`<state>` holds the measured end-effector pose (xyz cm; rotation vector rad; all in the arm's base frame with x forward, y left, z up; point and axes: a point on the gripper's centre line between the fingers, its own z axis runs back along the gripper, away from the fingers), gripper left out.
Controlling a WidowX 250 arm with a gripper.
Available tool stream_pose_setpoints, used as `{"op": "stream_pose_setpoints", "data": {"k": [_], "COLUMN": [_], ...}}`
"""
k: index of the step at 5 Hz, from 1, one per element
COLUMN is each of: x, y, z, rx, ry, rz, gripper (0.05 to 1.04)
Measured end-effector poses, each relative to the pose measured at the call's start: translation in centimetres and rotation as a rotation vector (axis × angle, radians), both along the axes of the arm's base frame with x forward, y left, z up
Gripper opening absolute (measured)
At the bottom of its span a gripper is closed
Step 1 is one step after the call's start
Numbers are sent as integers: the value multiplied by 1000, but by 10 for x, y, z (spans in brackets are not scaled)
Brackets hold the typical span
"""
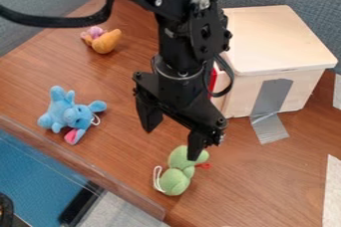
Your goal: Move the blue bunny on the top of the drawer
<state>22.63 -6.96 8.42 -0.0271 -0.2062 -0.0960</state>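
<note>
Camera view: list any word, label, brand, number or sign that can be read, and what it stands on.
No readable text.
Black arm: pale marks near the top edge, too small to tell whether they are lettering.
Blue plush, wooden box, grey tape, green plush: no lettering seen.

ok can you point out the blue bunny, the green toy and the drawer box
Blue bunny (62, 111): camera view, on its plush body
Green toy (174, 181): camera view, on its rounded lower part
Drawer box (274, 37): camera view, on its pale flat top
</note>
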Motion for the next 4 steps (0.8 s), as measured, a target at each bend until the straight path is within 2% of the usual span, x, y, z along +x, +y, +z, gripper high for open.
{"op": "stream_pose_setpoints", "data": {"k": [1, 2, 4], "x": [-3, -8, -2], "y": [2, 38, 95], "z": [-5, -10, -11], "rx": [7, 28, 81], "ry": [19, 37, 3], "rz": [0, 102, 175], "gripper": [1001, 1001, 1001]}}
